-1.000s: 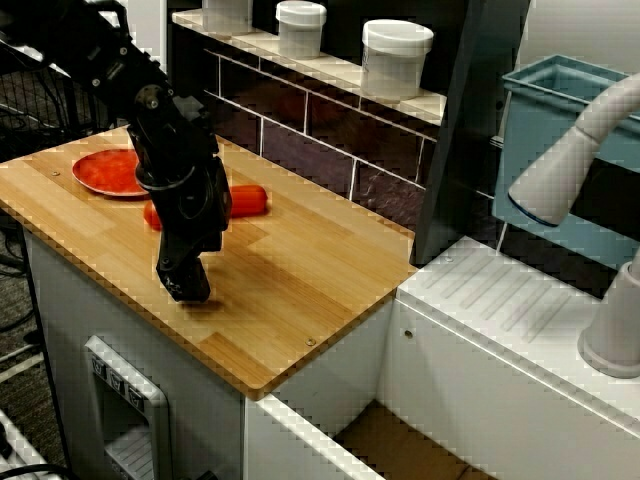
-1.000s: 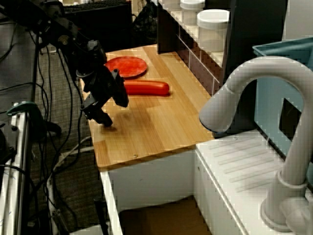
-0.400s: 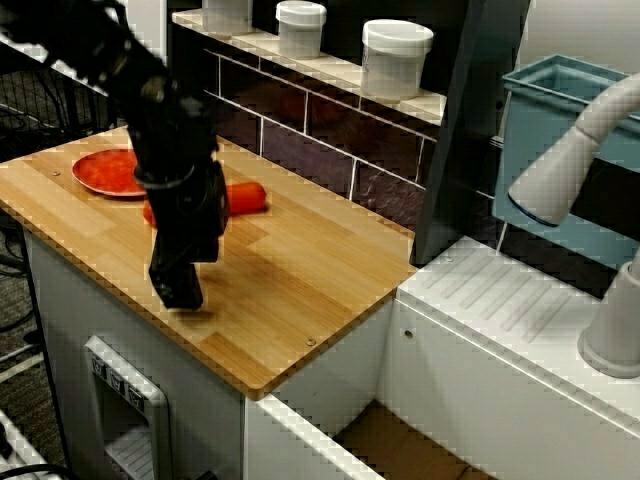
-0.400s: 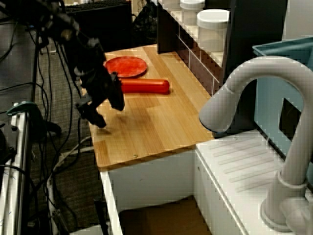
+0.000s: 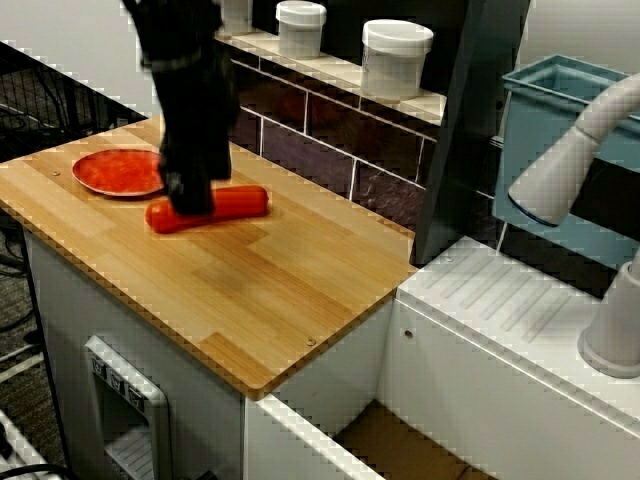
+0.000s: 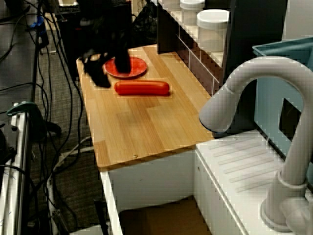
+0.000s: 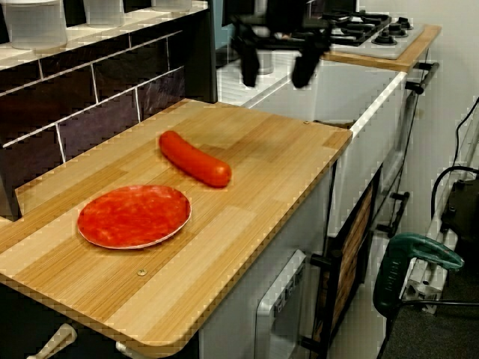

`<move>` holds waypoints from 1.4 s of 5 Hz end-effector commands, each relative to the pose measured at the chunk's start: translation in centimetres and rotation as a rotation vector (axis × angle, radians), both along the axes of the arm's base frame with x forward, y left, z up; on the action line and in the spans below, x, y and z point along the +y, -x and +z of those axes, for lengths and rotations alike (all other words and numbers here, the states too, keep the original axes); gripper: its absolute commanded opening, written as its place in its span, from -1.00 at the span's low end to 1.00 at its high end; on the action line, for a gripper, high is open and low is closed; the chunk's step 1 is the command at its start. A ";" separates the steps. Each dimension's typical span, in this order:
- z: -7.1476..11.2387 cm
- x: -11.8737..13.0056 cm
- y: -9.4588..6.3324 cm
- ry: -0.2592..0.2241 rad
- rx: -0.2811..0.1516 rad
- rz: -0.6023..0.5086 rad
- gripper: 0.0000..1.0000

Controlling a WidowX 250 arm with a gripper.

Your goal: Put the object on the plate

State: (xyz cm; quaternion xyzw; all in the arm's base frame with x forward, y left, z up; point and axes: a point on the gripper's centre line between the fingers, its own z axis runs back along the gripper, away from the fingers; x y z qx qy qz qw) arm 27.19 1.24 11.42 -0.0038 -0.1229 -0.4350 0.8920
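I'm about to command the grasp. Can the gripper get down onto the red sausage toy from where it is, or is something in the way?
Probably yes. The gripper hangs open above the counter, and the sausage toy lies alone on bare wood, apart from the plate. Nothing sits on or against it, so a descent from above looks clear.

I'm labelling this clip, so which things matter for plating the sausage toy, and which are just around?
Belong to the job:
sausage toy, lying on the wooden counter
red plate, empty beside it
gripper, open, raised above

Just around:
white jars on the shelf
faucet
blue bin
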 end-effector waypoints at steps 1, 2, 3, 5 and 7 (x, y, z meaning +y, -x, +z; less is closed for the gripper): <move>-0.7 5.2 -2.6 -0.046 0.045 0.368 1.00; -0.9 6.8 -2.7 0.010 0.119 0.538 1.00; -0.9 7.9 -3.5 0.039 0.117 0.584 1.00; -2.8 7.5 -3.3 0.025 0.054 0.588 1.00; -5.6 6.7 -3.6 -0.019 0.021 0.585 1.00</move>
